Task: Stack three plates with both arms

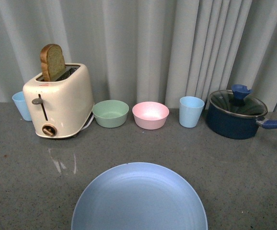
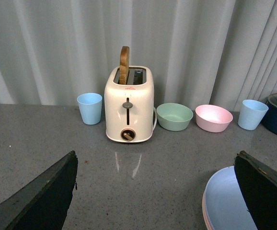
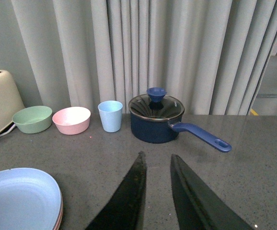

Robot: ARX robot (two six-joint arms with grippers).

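A light blue plate lies on the grey counter at the front middle, on top of a stack. In the left wrist view the blue plate shows a pink rim under it. In the right wrist view the blue plate also sits on a pink edge. The beige plate is hidden. My left gripper is open and empty, with its fingers wide apart, one of them over the stack's edge. My right gripper is partly open and empty above bare counter, to the right of the stack. Neither arm shows in the front view.
At the back stand a cream toaster with a bread slice, a blue cup, a green bowl, a pink bowl, another blue cup and a dark blue lidded saucepan with its handle pointing right. Grey curtain behind.
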